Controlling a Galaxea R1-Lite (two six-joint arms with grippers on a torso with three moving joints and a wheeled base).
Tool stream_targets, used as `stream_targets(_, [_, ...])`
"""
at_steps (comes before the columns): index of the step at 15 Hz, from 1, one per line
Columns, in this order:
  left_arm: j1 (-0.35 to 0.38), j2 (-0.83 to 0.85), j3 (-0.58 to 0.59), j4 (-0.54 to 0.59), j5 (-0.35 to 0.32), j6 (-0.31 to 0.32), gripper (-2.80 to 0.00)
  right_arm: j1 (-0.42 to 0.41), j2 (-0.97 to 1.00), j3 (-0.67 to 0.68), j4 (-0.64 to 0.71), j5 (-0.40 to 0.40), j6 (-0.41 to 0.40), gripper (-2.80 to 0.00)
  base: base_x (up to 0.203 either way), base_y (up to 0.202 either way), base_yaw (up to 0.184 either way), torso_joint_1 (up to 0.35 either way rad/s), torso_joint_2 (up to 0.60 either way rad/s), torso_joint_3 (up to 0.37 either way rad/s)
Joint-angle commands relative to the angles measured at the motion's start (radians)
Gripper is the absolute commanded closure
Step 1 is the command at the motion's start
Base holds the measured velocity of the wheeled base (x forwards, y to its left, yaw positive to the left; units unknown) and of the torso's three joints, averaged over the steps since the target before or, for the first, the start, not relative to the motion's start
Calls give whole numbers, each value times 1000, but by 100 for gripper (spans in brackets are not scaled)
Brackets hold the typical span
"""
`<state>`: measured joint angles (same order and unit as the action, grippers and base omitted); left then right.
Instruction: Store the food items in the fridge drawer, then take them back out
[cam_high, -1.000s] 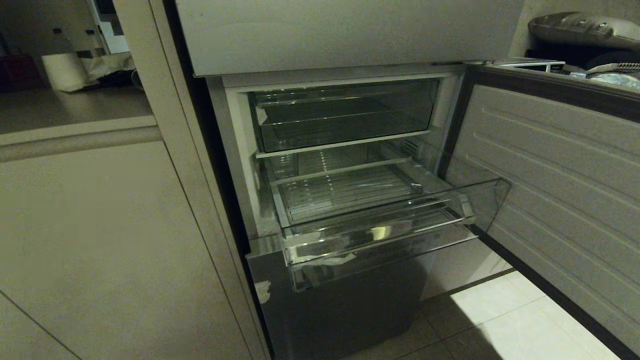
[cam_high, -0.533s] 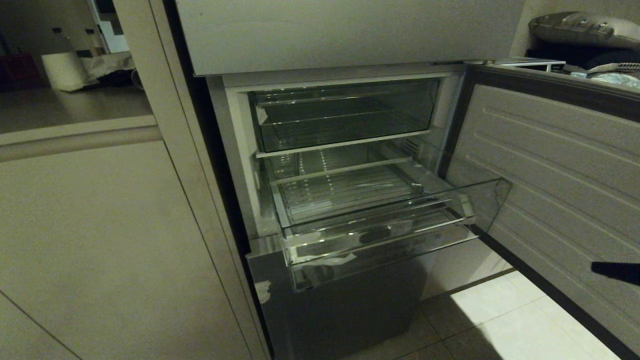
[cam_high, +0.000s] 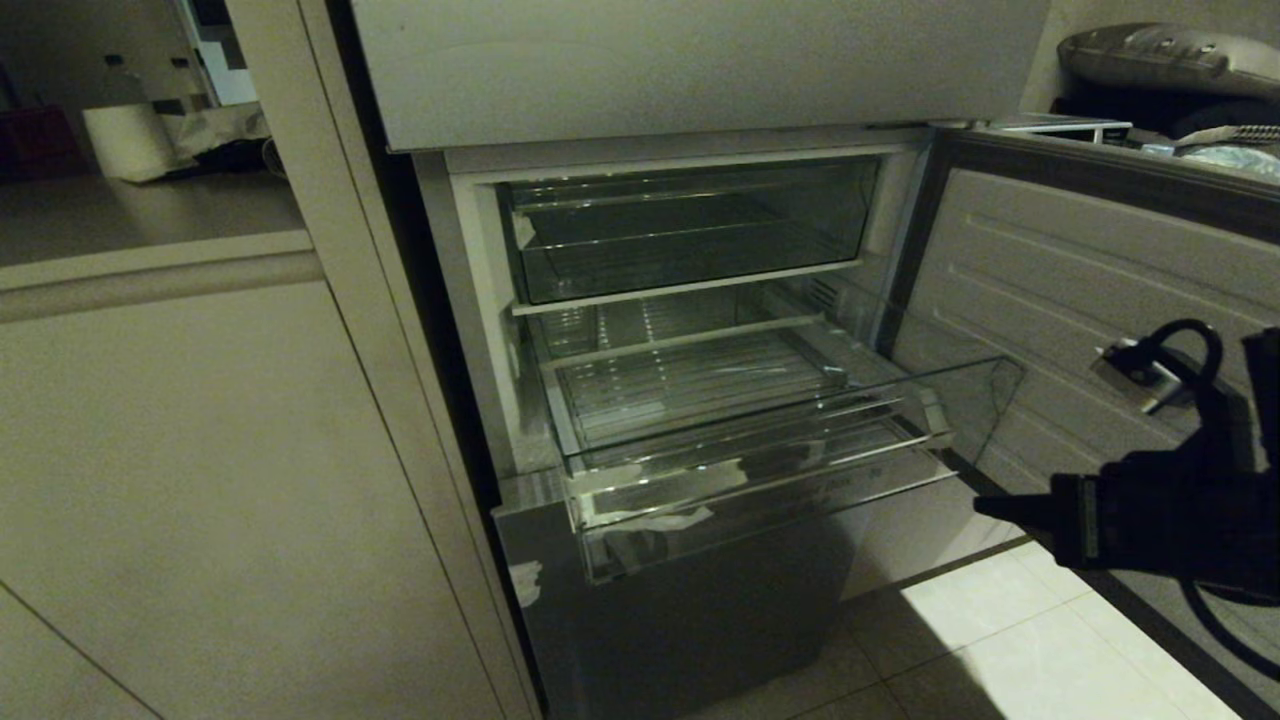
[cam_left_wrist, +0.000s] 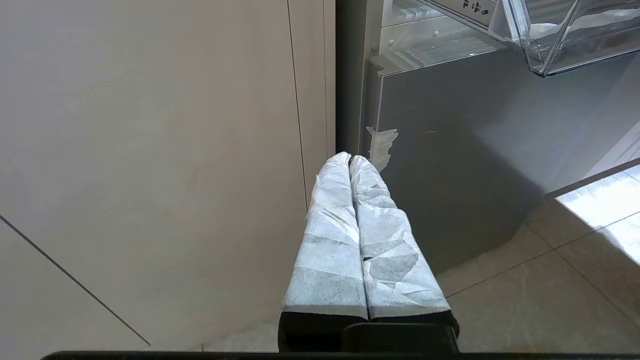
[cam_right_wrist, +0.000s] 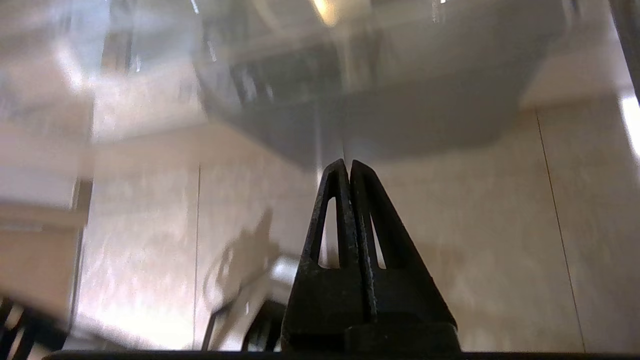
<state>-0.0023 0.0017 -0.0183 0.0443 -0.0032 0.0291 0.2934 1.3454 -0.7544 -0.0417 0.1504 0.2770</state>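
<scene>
Two pincers show, both with fingers pressed together and holding nothing. Right pincer (cam_high: 985, 507) reaches in from the right edge of the head view, its dark tip pointing left toward the fridge drawer (cam_high: 760, 470) and stopping short of the drawer's right end, above the pale floor tiles (cam_high: 1010, 640); a looped black cable (cam_high: 1185, 345) rises behind its wrist. In the right wrist view that pincer (cam_right_wrist: 348, 167) has its black fingers closed to a point, with a blurred clear shape ahead. Left pincer (cam_left_wrist: 350, 161), its fingers wrapped in whitish tape, hangs low beside the grey lower fridge panel (cam_left_wrist: 450, 150) and the beige cabinet side (cam_left_wrist: 150, 150), well below the drawer.

Pulled out toward the near side, the drawer is clear, ribbed on its bottom, with whitish tape scraps (cam_high: 665, 520) at its near left corner. No food shows in it. Above it sits a clear bin with a whitish tape scrap at its left end, pushed in. To the right stands the open fridge door (cam_high: 1090, 300).
</scene>
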Motion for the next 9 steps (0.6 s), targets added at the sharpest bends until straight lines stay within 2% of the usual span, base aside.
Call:
stream_targets(1, [-1, 1, 0, 0, 0, 0, 0, 2, 177, -6, -121, -2, 1, 0, 0, 0, 0, 0, 0, 0])
stream_targets(4, [1, 1, 0, 0, 0, 0, 0, 2, 320, -109, -155, -34, 2, 0, 0, 0, 0, 0, 0, 0])
stream_targets(7, [1, 1, 0, 0, 0, 0, 0, 3, 458, -188, -301, -46, 2, 0, 0, 0, 0, 0, 0, 0])
stream_targets(9, [-1, 1, 0, 0, 0, 0, 0, 2, 540, -279, -351, -46, 9, 0, 0, 0, 0, 0, 0, 0])
